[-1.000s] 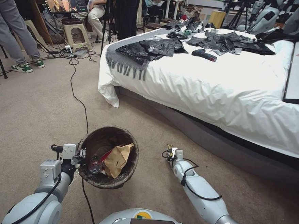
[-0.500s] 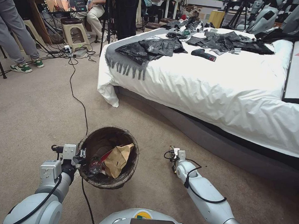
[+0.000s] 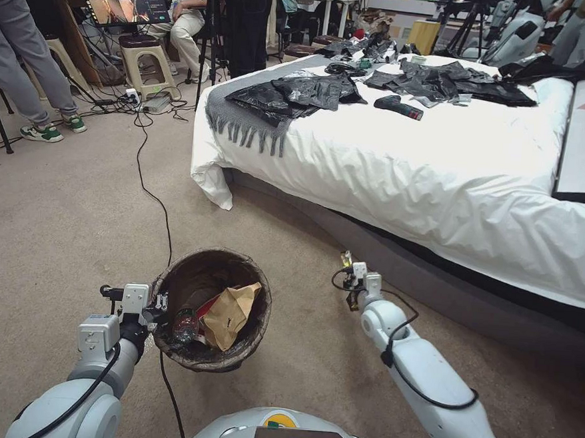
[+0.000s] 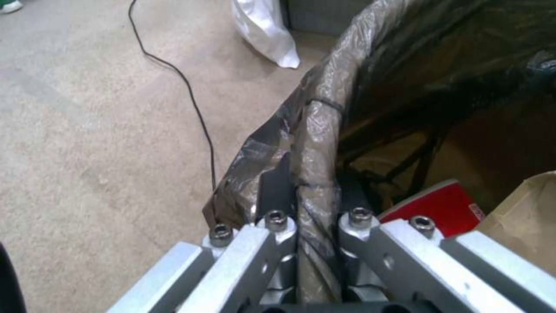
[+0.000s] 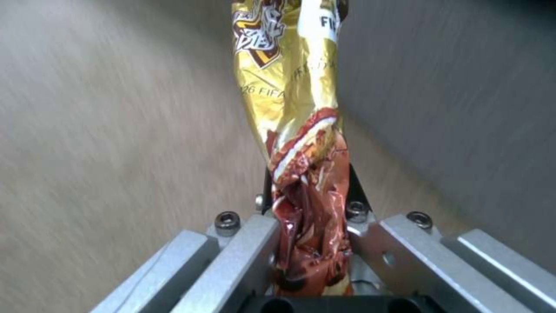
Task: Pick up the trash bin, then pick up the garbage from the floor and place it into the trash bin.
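Observation:
The trash bin [image 3: 261,295], round with a dark liner over its rim, hangs just above the carpet at lower left. My left gripper [image 3: 157,305] is shut on the near-left rim; in the left wrist view its jaws [image 4: 316,204] clamp the bag-covered rim [image 4: 324,117]. Inside the bin lie a tan paper bag [image 3: 230,312], a small bottle [image 3: 185,322] and a red scrap [image 4: 441,205]. My right gripper [image 3: 350,280] is out to the bin's right, near the bed base, shut on a crumpled gold and red-brown snack wrapper [image 5: 289,108], a piece of the garbage, whose tip sticks out past the fingers [image 3: 346,259].
A bed with a white cover [image 3: 409,167] and grey base [image 3: 448,290] fills the right side, with black plastic bags [image 3: 294,96] on top. A black cable [image 3: 154,196] runs across the carpet to the bin. People, stools and a monitor stand far back left.
My right arm has moved mainly up, carrying the wrapper. The left arm and the bin have stayed put.

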